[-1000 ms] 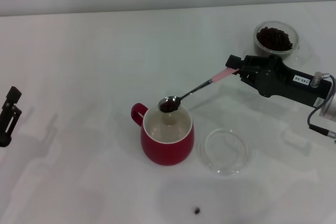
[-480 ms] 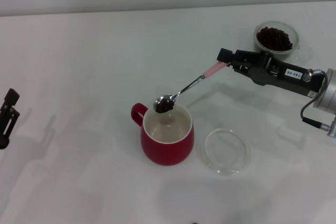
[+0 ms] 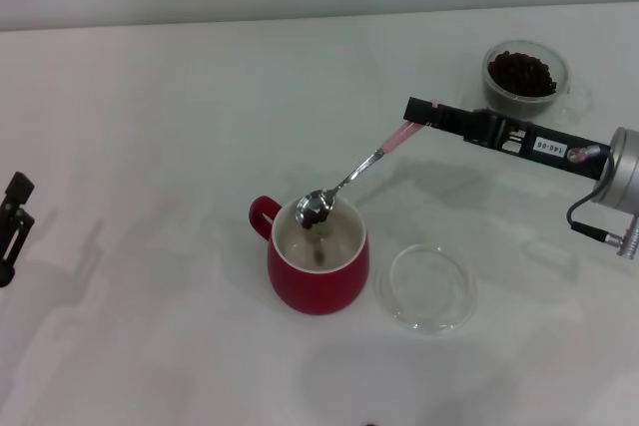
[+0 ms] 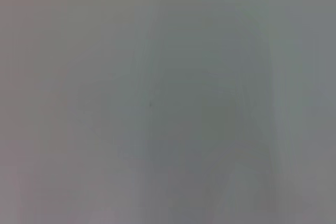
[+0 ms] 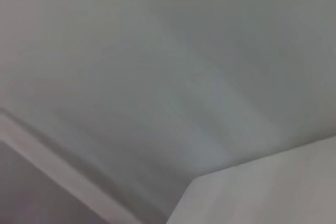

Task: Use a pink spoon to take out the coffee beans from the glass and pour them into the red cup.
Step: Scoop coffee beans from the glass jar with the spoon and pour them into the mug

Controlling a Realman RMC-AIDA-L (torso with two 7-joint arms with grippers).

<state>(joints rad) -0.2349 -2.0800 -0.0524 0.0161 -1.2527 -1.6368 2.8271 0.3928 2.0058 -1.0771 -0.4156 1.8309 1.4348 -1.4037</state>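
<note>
Currently the right end effector (image 3: 419,112) reaches in from the robot's right and is closed on the pale end of the pink spoon (image 3: 344,184), holding it slanted down toward the red cup (image 3: 318,258). The spoon's metal bowl is tipped over the cup's rim, a few coffee beans (image 3: 312,213) cling to it, and a dark bean or two shows inside the white interior. The glass (image 3: 524,74), well stocked with beans, stands at the far right of the bench (image 3: 160,127), well apart from the cup. A shallow clear dish (image 3: 426,288) lies just beside the cup on its right.

The step in hand appears to be the pour. To do it well, the spoon bowl should be kept inside the rim line and rolled further until the last beans drop, without knocking the cup.

The left end effector (image 3: 12,221) is parked at the bench's left edge; it is partly open.

The bench is plain white and matte, with a pale wall behind. Both wrist views show nothing usable.
</note>
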